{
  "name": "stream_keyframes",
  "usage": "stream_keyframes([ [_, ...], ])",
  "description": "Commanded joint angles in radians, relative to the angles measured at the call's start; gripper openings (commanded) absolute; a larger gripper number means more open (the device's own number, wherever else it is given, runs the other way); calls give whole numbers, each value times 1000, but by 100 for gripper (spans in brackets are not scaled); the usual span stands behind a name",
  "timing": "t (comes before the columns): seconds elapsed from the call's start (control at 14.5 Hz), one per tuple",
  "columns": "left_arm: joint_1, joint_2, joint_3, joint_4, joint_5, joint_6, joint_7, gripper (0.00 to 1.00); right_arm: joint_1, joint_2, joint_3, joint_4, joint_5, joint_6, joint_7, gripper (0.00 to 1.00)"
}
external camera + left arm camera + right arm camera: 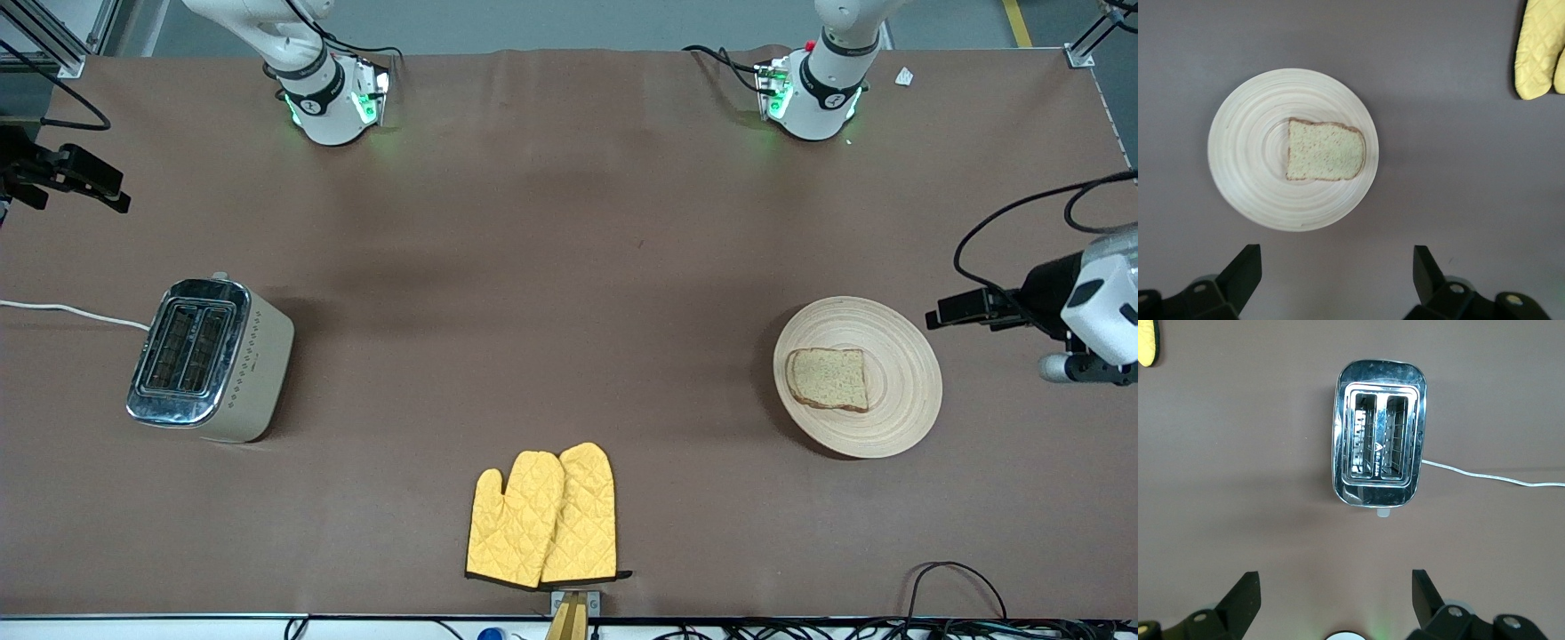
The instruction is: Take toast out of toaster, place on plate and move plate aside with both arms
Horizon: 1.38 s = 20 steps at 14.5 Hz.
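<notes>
Inspecting both pincers, we find each spread wide and empty: the left gripper [1337,277] hangs above bare cloth beside the plate [1245,193], the right gripper [1335,600] above the toaster [1379,440]. Open tabletop [569,267] surrounds the plate. The toast [829,379], brown-speckled with darker crust, lies flat on it, near the left arm's end.

Toast [828,379] on plate [898,418]; toaster [206,359] toward right arm's end.
</notes>
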<state>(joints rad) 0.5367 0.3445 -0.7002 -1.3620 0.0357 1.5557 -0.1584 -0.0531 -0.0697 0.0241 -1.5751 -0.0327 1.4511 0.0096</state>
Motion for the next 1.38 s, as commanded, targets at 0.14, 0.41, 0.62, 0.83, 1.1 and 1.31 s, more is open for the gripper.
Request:
stream_keyframes([
  [0.14,5,-90,7,-17,24,-83,-9,100,2,2,0,13,-7,-12,4,100],
  [0.41,-7,-94,28,30,38,-92,29,100,2,2,0,13,-7,-12,4,100],
  [0.62,-255,-172,316,15,38,-78,94,100,2,2,0,13,-7,-12,4,100],
  [0.83,-365,-264,424,-75,30,-54,94,100,2,2,0,13,-7,-12,3,100],
  [1.1,-495,-410,553,-265,14,-8,80,100,1,2,0,13,-7,-12,3,100],
  [1.31,-515,-449,579,-310,-26,-18,80,100,1,2,0,13,-7,-12,3,100],
])
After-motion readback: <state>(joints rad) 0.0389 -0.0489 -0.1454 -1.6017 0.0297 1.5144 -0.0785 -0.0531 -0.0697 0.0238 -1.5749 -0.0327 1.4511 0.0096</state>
